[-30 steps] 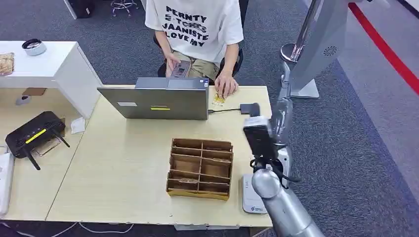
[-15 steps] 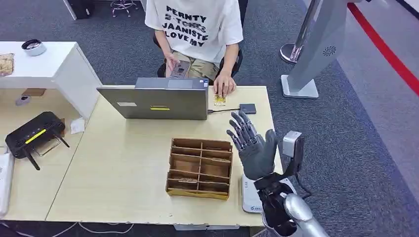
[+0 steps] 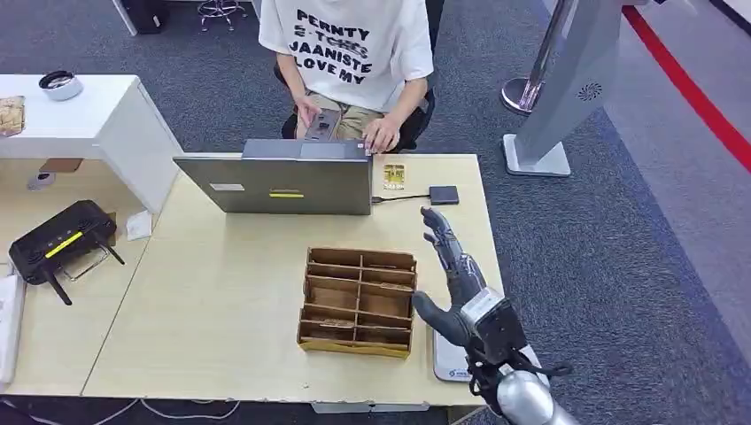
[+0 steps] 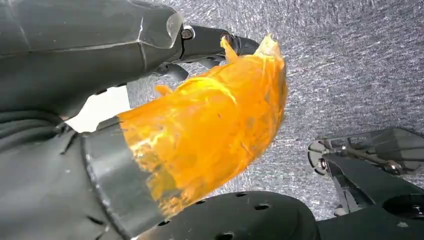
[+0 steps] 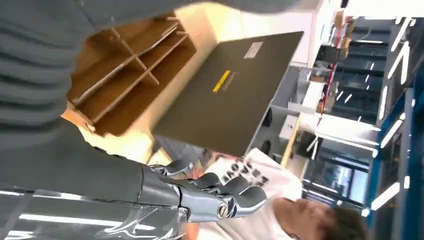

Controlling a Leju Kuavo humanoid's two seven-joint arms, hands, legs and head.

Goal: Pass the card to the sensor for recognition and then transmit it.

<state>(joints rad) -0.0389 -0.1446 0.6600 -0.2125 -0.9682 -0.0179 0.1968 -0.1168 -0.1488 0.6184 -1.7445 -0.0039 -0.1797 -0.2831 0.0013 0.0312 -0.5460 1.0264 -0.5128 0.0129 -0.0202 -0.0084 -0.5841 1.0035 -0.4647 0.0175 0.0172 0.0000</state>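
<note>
Nearest, the right hand (image 3: 456, 283) hovers with fingers spread and nothing in it, above the pale wooden tabletop (image 3: 221, 301) near its right edge, partly covering a white flat sensor pad (image 3: 447, 359). Just left stands a brown cardboard divider box (image 3: 359, 301). Further off, the small yellow card (image 3: 394, 175) lies flat beside the grey laptop (image 3: 283, 181), before a seated person (image 3: 350, 53). The left hand (image 4: 75, 150) hangs over grey carpet, its orange-wrapped thumb blurred; I cannot tell its grip.

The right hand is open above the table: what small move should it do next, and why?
Probably reach forward toward the card. The right hand holds nothing and hovers between the cardboard organizer and the white device, while the card lies free on the table beside the laptop.
</note>
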